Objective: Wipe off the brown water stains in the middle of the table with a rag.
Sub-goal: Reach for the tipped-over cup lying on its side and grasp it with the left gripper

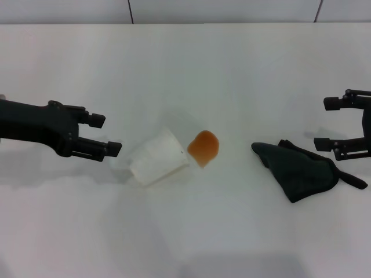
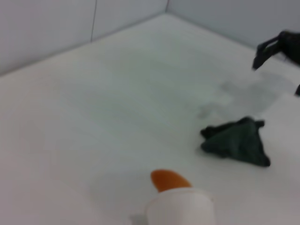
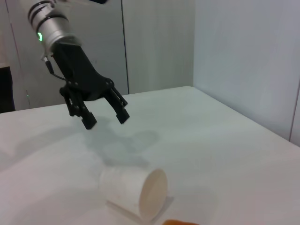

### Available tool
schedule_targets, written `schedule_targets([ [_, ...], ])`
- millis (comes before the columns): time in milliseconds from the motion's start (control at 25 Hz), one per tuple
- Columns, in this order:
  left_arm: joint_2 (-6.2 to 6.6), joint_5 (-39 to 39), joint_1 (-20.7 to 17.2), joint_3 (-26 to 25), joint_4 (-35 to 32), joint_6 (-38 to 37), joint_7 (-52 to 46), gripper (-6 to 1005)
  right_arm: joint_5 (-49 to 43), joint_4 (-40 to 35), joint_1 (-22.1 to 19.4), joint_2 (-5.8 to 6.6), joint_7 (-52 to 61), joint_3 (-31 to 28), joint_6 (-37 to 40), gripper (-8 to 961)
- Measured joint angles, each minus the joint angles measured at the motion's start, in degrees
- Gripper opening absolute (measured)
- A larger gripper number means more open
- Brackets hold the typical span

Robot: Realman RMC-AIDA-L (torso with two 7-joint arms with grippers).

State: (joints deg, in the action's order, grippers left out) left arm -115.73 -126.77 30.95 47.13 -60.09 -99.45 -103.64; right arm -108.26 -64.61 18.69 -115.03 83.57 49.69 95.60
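The brown water stain [image 1: 203, 147] is a rounded orange-brown blotch in the middle of the white table [image 1: 232, 69]. It also shows in the left wrist view [image 2: 168, 179]. The dark rag [image 1: 301, 168] lies crumpled to the stain's right, its thin tail pointing right; the left wrist view shows it too [image 2: 236, 140]. My right gripper [image 1: 323, 123] is open and empty, just behind and right of the rag. My left gripper [image 1: 107, 134] is open and empty, left of the tipped cup; the right wrist view shows it hovering above the table [image 3: 106, 121].
A white paper cup [image 1: 157, 157] lies on its side between my left gripper and the stain, its mouth towards the stain. It shows in both wrist views [image 2: 180, 206] [image 3: 136, 190]. A grey wall [image 1: 232, 8] runs behind the table's far edge.
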Motion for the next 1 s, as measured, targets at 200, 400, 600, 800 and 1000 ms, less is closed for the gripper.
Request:
schedule_targets([
  [200,-0.85,-6.2,3.4,0.0,0.3,0.9,-3.3,868,0.3,0.0,0.4,-0.02,-0.1,0.4,0.0,869],
  [400,-2.84,-9.0,5.3,0.7,1.0,2.7,-3.5,868,0.4,0.0,0.5,-0.02,-0.1,0.7,-0.1,869],
  [600,-3.3,-9.7,6.5,2.4,2.7,3.9,-4.2,869,0.4,0.0,0.8,-0.02,0.0,0.9,-0.1,869],
  [800,-3.3,-10.3,7.5,3.5,4.6,4.9,-4.2,868,0.4,0.0,1.0,-0.1,0.1,1.3,-0.1,869],
  [1000,-3.29,-10.4,6.8,7.2,4.7,8.0,-4.7,867,0.4,0.0,1.2,-0.11,0.2,1.4,-0.1,869],
])
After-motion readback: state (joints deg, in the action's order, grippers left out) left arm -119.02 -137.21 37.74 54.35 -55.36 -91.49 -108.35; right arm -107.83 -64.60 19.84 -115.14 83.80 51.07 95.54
